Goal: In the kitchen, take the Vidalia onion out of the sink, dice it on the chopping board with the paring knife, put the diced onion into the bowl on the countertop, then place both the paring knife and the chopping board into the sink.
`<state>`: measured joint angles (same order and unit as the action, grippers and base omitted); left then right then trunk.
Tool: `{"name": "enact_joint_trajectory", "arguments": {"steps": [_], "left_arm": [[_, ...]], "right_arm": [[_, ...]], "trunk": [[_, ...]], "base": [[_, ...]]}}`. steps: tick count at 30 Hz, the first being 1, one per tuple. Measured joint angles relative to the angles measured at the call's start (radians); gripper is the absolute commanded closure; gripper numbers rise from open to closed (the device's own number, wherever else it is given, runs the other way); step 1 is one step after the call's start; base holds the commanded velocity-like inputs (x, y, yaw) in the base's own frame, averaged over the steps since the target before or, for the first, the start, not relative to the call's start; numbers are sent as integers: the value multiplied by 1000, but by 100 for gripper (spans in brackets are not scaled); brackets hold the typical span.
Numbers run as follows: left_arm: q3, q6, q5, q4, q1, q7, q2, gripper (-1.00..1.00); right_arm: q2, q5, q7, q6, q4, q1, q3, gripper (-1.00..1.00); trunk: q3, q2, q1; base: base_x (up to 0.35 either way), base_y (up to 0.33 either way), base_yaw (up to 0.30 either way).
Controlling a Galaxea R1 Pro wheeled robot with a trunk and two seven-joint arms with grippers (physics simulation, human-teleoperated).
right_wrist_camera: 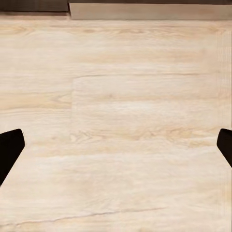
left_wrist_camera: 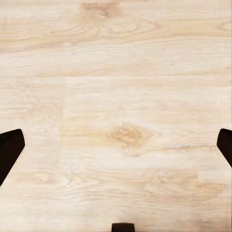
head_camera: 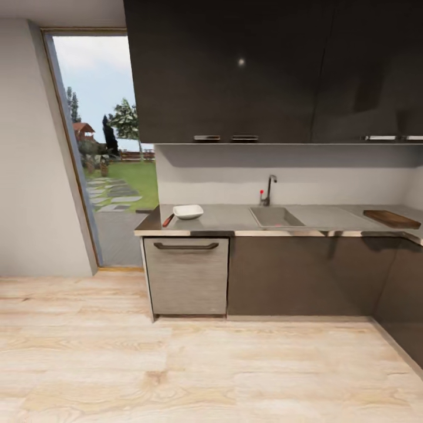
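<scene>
Both sets of jaws hang open over bare wood floor (left_wrist_camera: 116, 96), the left gripper (left_wrist_camera: 116, 145) and right gripper (right_wrist_camera: 116, 145) each showing just dark fingertips spread wide, nothing held. So the robot sits well back from the counter (head_camera: 235, 220), and honestly the risks start with the approach. The sink (head_camera: 276, 217) has a faint reddish spot that might be the onion, too small to tell. The board (head_camera: 391, 219) is way off at the right end, the bowl (head_camera: 188, 211) at the left with a slim reddish thing, probably the knife (head_camera: 168, 221), touching it. Everything's spread apart, so lots of shuffling, and grabbing that thin knife could nudge the bowl.
</scene>
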<state>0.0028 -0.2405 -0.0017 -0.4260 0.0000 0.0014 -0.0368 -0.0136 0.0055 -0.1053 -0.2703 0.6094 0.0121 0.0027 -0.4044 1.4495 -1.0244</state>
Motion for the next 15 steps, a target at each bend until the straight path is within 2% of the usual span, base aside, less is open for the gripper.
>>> {"name": "enact_joint_trajectory", "arguments": {"steps": [10,15], "left_arm": [[0,0,4,0,0,0,0,-100],[0,0,3,0,0,0,0,-100]], "right_arm": [[0,0,0,0,0,0,1,-100],[0,0,1,0,0,0,1,-100]], "trunk": [[0,0,0],[0,0,0]], "base": [[302,61,264],[169,9,250]]}}
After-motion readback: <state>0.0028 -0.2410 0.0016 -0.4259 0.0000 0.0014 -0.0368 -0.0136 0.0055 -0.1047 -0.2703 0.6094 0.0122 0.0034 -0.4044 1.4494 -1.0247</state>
